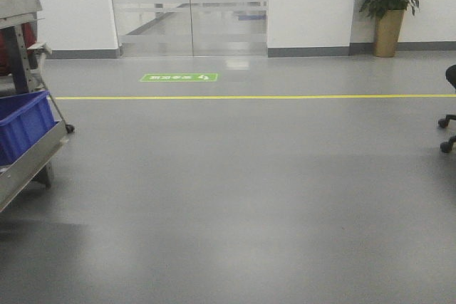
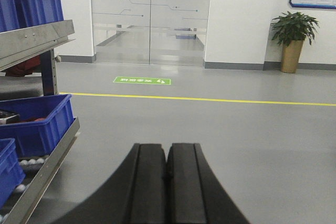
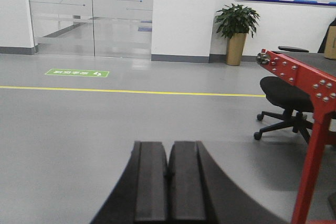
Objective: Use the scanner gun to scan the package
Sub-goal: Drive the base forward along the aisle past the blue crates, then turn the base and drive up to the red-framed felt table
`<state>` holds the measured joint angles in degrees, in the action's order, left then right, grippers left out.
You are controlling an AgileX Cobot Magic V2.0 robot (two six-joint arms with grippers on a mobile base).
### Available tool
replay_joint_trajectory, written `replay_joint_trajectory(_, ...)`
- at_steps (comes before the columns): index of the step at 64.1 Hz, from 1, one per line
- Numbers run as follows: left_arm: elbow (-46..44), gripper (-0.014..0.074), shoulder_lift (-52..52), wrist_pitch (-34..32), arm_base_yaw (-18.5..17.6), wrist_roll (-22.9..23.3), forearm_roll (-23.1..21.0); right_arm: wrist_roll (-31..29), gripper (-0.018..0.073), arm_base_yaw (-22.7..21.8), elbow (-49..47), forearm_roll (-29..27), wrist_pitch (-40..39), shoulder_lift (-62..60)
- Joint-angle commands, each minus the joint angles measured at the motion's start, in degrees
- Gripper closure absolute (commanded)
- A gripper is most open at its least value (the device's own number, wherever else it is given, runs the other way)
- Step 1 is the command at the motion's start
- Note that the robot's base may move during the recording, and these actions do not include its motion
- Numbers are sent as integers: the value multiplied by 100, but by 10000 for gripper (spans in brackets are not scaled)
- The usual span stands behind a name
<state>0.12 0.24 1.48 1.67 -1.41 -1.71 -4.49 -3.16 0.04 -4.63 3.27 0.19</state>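
Left wrist view: the left gripper (image 2: 166,182) has its pads pressed flat together, with nothing between them. The right gripper (image 3: 168,187) is the same, closed on air.

Neither the package nor the scanner gun shows in any view, so I can't say where they are. The only candidate is a tan sliver (image 3: 331,45) at the frame edge in the right wrist view, on top of the red table (image 3: 310,85). It may be cardboard, but it's too cropped to tell.

Handling, my guess: a cardboard package should be light and stiff, but it dents if squeezed. I'd grip it across two opposite faces and leave the barcode side uncovered. The scanner gun is likely hard plastic, light and a bit slick. I'd take it round the stem and keep the head free to aim.

Containers: the rack (image 2: 39,38) on the left carries blue bins.
- The middle bin (image 2: 44,124) holds something dark and something red that I can't identify.
- The upper bins (image 2: 34,1) have their contents hidden.
- The lower bin (image 2: 6,169) shows only a corner, inside unseen.
- Small white balls (image 2: 29,161) lie on the shelf under the middle bin.
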Motion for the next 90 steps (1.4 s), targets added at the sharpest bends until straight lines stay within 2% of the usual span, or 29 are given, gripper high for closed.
replay_joint_trajectory(1, -12, 707, -24, -79, -24, 46, -27, -14, 721, -1, -4, 18, -117, -19)
replay_joint_trajectory(90, -12, 707, -24, -79, -24, 46, -27, -14, 721, -1, -4, 18, -117, -19)
